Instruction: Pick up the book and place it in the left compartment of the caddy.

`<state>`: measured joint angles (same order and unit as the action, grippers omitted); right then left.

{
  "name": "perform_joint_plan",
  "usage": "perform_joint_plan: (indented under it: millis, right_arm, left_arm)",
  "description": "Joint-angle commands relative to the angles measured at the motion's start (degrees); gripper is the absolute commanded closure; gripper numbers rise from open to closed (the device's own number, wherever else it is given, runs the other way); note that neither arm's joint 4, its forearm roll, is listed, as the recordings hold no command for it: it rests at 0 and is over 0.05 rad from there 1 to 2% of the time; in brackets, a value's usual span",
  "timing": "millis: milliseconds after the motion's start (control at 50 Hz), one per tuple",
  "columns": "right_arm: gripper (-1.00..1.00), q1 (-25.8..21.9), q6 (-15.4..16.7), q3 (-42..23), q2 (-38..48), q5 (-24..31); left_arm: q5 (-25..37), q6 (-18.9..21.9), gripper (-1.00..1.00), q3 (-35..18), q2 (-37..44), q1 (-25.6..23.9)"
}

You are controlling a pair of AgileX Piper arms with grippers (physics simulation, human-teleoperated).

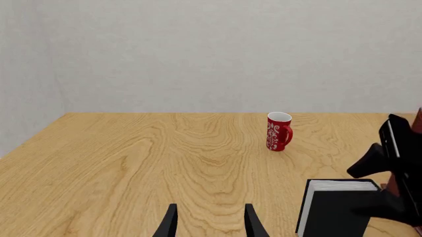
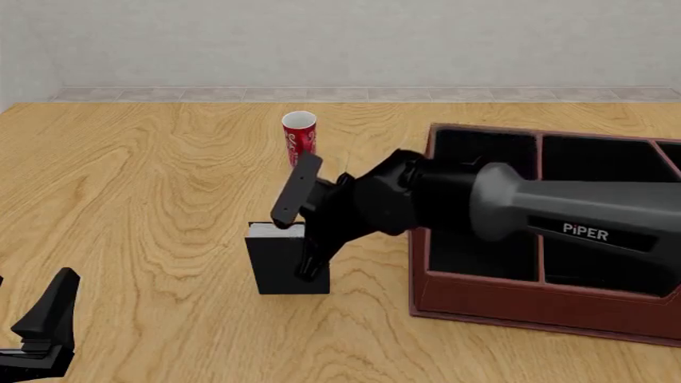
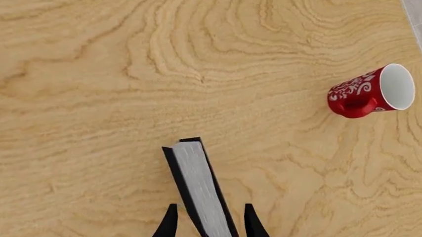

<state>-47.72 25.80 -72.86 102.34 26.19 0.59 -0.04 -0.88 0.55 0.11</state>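
The black book [image 2: 273,263] with white page edges stands upright on the table, left of the caddy [image 2: 511,307]. My right gripper [image 2: 293,247] reaches down over the book's top, open, with one finger on each side of it. In the right wrist view the book [image 3: 201,187] lies between the fingers of the right gripper [image 3: 209,222], with small gaps on both sides. The left compartment [image 2: 468,255] is partly hidden by the right arm. My left gripper [image 2: 43,323] is open and empty at the near left; it also shows in the left wrist view [image 1: 209,222], where the book [image 1: 336,210] is off to one side.
A red cup [image 2: 299,137] with a white pattern stands upright behind the book; it also shows in the left wrist view [image 1: 278,131] and the right wrist view [image 3: 369,91]. The caddy's other bays lie to the right. A wall bounds the table's far edge.
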Motion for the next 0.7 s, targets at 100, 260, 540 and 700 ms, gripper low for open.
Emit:
perform_joint_plan:
  millis: [100,260,540,700]
  right_arm:
    - [-1.0,0.36,-0.14,0.16,0.94,-0.43]
    - [-1.0,0.44,-0.31,0.1,1.44,-0.59]
    - [1.0,-0.21,-1.1,0.2,1.89,-0.76]
    - [1.0,-0.25,-1.25,0.4,1.78,-0.59]
  left_arm:
    - [-0.03,0.1,-1.0,0.07,-0.2,-0.05]
    - [-0.02,0.09,-1.0,0.07,-0.18,-0.05]
    - [-0.02,0.11,-1.0,0.07,-0.2,-0.05]
    - [-0.03,0.1,-1.0,0.07,-0.2,-0.06]
